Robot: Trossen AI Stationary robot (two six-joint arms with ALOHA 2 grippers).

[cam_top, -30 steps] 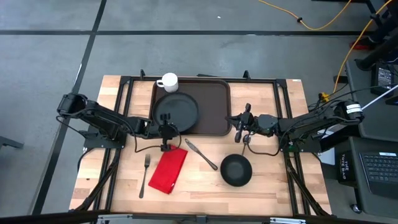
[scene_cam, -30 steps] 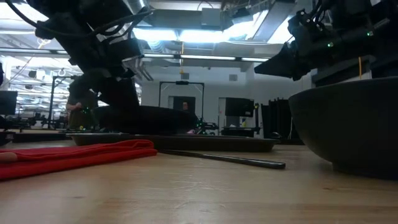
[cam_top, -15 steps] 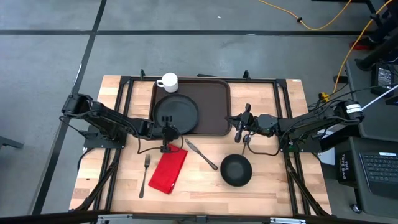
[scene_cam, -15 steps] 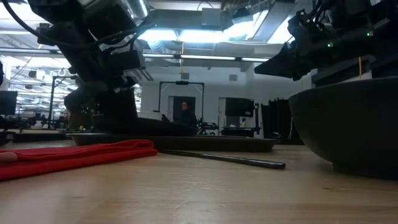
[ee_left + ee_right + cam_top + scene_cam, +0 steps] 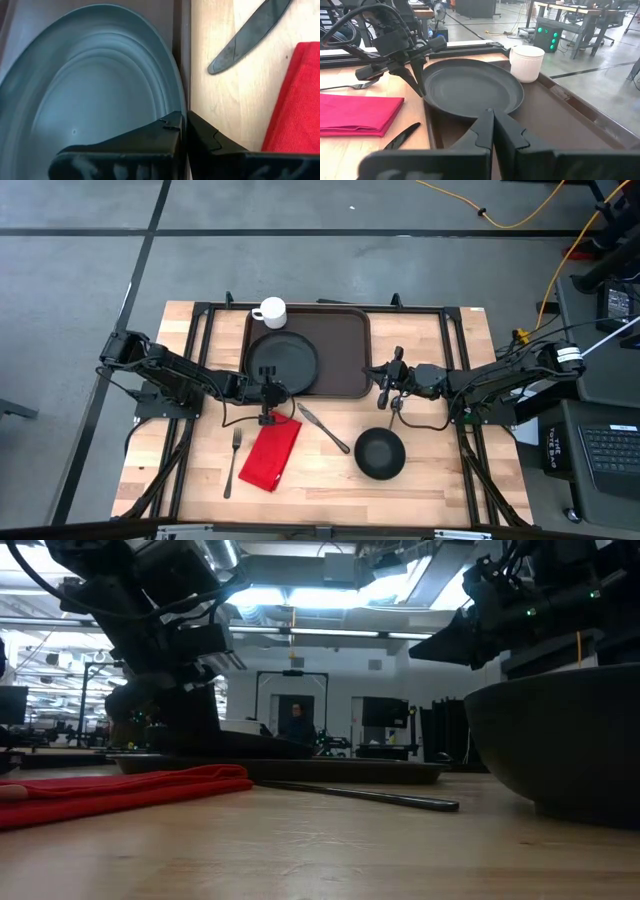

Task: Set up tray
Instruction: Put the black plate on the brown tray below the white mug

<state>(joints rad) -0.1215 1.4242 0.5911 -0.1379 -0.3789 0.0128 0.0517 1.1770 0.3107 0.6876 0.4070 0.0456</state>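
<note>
While the left gripper (image 5: pixel 265 402) pinches the black plate (image 5: pixel 284 361) by its near rim on the tray (image 5: pixel 345 350), upper centre of frame, seat the plate flat before you release; the right gripper (image 5: pixel 383 391) waits clenched, empty.

The left gripper (image 5: pixel 184 125) had its two dark fingers pressed together, tips right at the plate's edge. The plate (image 5: pixel 90 85), round and grey-black, lay in the tray (image 5: pixel 183 55), its rim against the tray's raised rim. Beside the tray, on the wooden table (image 5: pixel 235 95), a dark knife (image 5: pixel 247 35) lay slantwise near a red napkin (image 5: pixel 297 105).
</note>
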